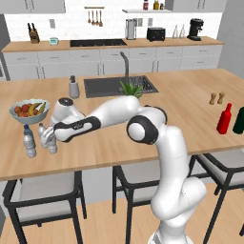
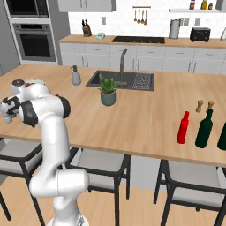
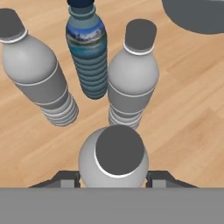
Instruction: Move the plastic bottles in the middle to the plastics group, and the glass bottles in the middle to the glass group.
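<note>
so the claw (image 3: 113, 180) grips a dark-grey-capped plastic bottle (image 3: 114, 158) just beside the blue-capped bottle (image 3: 88, 52) on the worktop (image 3: 188, 105), with two more dark-grey-capped ones (image 3: 131, 74) standing there. the red bottle (image 2: 183, 128) stands next to the green bottle (image 2: 205, 129), so little seems left. whether the held bottle rests on the worktop is hidden.

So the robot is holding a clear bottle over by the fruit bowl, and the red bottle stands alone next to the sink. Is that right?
Not quite. The red bottle stands far from the sink, beside the dark green bottle near the counter's right end, as the right base view shows. The rest holds: the tool grips a clear bottle near the fruit bowl.
</note>
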